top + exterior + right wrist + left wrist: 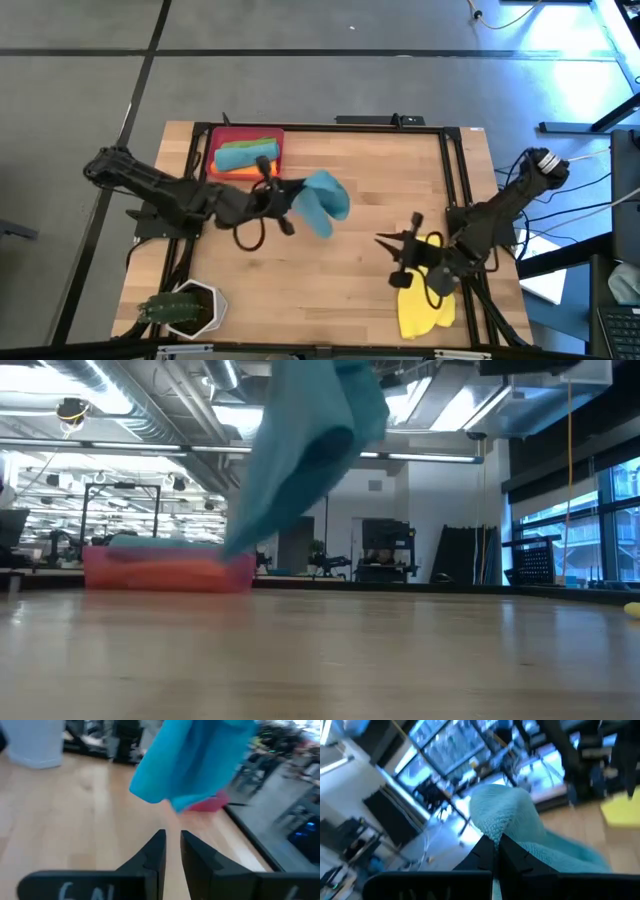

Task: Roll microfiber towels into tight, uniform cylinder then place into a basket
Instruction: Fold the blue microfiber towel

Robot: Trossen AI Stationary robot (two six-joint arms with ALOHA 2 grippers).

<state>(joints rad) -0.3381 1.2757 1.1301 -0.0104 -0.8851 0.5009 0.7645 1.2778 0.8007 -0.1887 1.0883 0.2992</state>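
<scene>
So closest to me, near the front edge of the table, there's a white hexagonal pot with a plant at the left corner and a yellow towel lying crumpled toward the right corner. The right gripper is raised well above that yellow towel, its dark fingers set narrow with only a thin gap between them, and nothing in them as far as I can see

Further in, about mid-table, the left gripper has its jaws pinched tight on a teal-blue towel, clamped on a fold of the cloth. The towel is up off the wood and hanging loose in a floppy bunch, not rolled at all. From table height it dangles right in front of the basket

At the far left of the table is that basket, a red shallow tray, and it's already got towels in it: a teal-blue roll on top, a strip of green behind it and some orange along the near side

Beyond the table it's just grey floor and a bright workshop room
</scene>
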